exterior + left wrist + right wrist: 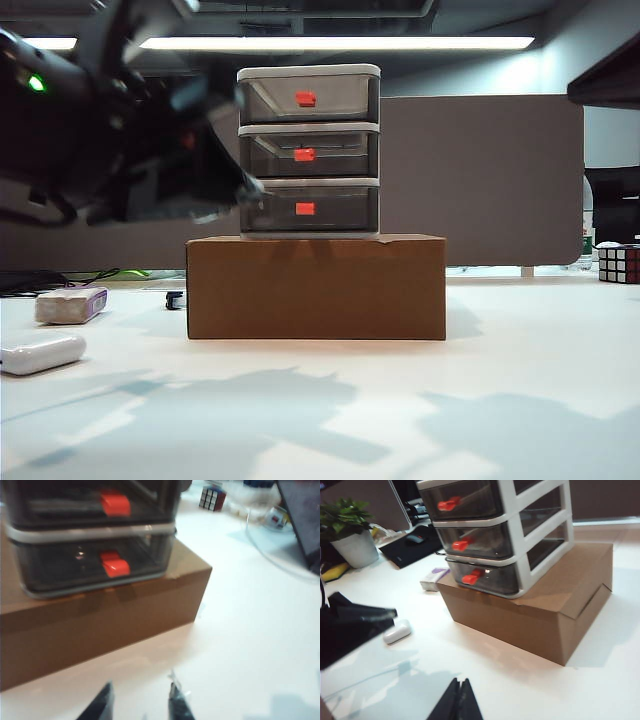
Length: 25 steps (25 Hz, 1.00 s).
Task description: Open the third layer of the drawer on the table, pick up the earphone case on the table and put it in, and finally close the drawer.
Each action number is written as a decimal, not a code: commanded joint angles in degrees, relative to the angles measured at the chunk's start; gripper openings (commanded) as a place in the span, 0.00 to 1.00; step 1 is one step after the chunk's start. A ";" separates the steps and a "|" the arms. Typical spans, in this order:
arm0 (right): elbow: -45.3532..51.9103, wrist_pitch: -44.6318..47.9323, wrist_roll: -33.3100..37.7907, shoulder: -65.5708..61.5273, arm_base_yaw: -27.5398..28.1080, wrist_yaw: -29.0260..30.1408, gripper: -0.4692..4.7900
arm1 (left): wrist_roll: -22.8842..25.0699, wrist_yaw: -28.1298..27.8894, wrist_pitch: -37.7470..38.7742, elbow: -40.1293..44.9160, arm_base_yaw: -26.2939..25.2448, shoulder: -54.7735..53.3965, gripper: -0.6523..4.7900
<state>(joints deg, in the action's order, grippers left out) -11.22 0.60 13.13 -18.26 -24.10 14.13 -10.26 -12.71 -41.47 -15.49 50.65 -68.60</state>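
Left gripper hangs over the table just near of the cardboard box, fingers parted and empty, likely lining up on the red handle of the third layer, which is shut. Right gripper sits clenched with nothing in it, further back on the right. Earphone case lies untouched at near left, well apart from the drawer.

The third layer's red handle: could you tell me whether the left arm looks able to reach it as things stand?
Probably yes. The left tool, tips parted, faces the third layer and its red handle across bare table. Only the cardboard box beneath juts forward.
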 commanded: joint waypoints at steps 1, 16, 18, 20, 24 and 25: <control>-2.75 1.53 -2.03 -4.46 -0.09 1.20 0.08 | 0.66 -0.15 -4.59 -2.78 -0.07 -4.57 0.36; -3.37 21.16 -3.93 -27.93 -0.74 5.51 0.08 | 0.61 -12.85 -20.87 -8.44 1.22 -21.84 0.34; -3.48 22.21 -5.95 -31.69 -0.76 5.73 0.08 | 0.79 -16.26 -20.87 -11.76 3.08 -25.14 0.34; -3.96 23.19 -6.14 -34.47 -0.68 6.58 0.08 | 2.60 -21.42 -20.87 -15.21 4.63 -28.39 0.34; -4.07 25.77 -7.21 -35.85 -0.70 6.60 0.08 | 2.95 -26.32 -20.85 -19.39 5.16 -33.73 0.34; -4.04 26.16 -7.21 -35.85 -0.70 6.62 0.08 | 2.82 -29.44 -20.87 -20.11 5.14 -35.28 0.34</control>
<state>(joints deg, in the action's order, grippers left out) -14.90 25.17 6.24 -54.19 -24.80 20.43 -7.46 -38.89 -61.91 -35.14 55.81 -103.18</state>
